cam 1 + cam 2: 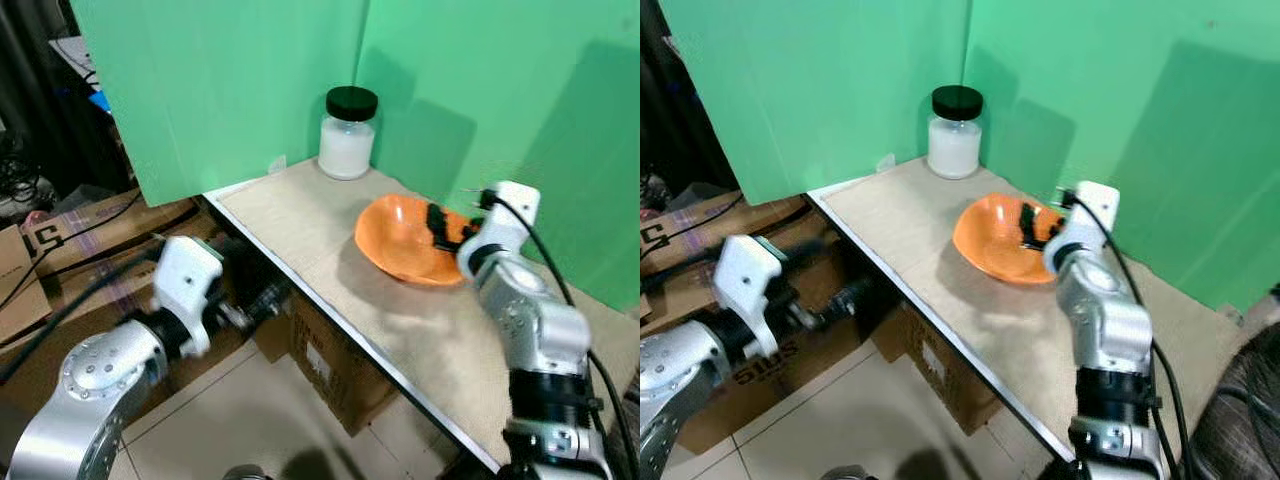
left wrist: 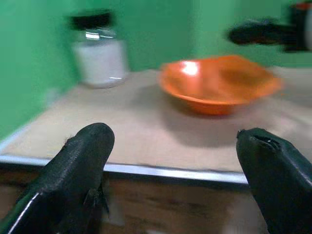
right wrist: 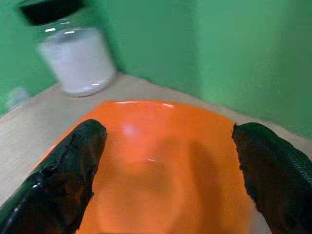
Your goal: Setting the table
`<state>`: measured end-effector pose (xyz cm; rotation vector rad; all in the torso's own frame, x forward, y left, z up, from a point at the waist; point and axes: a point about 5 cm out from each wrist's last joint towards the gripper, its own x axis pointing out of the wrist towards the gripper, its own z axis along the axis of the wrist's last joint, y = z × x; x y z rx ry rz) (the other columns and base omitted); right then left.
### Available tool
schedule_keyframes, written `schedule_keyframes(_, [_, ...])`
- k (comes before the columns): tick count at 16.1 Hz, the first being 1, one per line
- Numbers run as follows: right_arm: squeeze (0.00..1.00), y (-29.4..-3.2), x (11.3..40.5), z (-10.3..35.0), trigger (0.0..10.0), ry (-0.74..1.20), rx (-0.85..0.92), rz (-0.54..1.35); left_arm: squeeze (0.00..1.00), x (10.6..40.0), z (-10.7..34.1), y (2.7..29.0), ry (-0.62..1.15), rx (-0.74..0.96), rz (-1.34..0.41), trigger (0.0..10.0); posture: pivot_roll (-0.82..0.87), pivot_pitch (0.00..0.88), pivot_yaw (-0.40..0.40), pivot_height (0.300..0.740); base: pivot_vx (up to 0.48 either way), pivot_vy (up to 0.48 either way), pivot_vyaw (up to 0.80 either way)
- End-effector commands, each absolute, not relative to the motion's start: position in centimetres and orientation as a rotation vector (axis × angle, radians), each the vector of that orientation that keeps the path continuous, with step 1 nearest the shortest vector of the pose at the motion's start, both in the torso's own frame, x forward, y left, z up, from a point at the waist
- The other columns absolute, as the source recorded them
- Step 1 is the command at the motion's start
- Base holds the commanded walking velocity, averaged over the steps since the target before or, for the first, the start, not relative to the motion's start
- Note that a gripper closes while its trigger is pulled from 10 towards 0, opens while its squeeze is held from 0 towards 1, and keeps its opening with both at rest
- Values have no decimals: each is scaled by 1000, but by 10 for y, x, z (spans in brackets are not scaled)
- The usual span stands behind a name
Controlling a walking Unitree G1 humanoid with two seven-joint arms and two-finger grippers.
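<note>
Both pincers gape wide: right pincer (image 3: 165, 161) over the orange bowl (image 1: 405, 240), left pincer (image 2: 175, 161) just off the table (image 1: 300, 240) edge.

The robot has two shiny silver arms made of round, smooth parts. The left arm (image 1: 105, 375) has a round cap with small screws in a ring. Each wrist has a white boxy block. A black cable runs along the right arm (image 1: 530, 330). The fingers (image 2: 78, 168) are black, thick and rounded at the tips, with a rough, dull skin.
</note>
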<state>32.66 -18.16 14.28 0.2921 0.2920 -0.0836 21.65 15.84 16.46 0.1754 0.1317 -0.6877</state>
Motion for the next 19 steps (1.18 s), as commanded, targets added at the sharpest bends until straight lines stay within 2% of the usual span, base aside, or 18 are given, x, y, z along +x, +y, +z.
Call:
schedule_keyframes(1, [129,-191,328,142,10000,328,343,-129,0,211,162,152,164,163,-758,10000,159,0,-56,740,0,0,0])
schedule_keyframes(2, [129,-194,328,140,10000,350,356,-142,0,210,160,150,175,159,-773,10000,159,0,-57,740,0,0,0])
schedule_keyframes(3, [0,-196,326,134,10000,401,372,-145,0,208,159,149,189,148,-796,10000,159,0,-59,740,0,0,0])
schedule_keyframes(5, [0,-192,323,118,10000,520,487,-105,0,204,157,149,212,127,-834,10000,161,0,-66,740,0,0,0])
schedule_keyframes(6, [0,-186,322,113,2902,545,535,-83,0,204,157,150,217,128,-834,10000,163,0,-69,740,0,0,0])
schedule_keyframes(7, [0,-183,322,112,0,554,552,-75,0,204,157,150,218,129,-832,10000,165,0,-71,740,0,0,0])
schedule_keyframes(12, [0,-180,326,110,0,581,662,-68,0,207,157,153,220,150,-815,10000,169,0,-81,740,0,0,0])
schedule_keyframes(19, [0,-181,326,107,0,590,685,-77,0,210,158,153,219,163,-816,10000,169,0,-75,740,0,0,0])
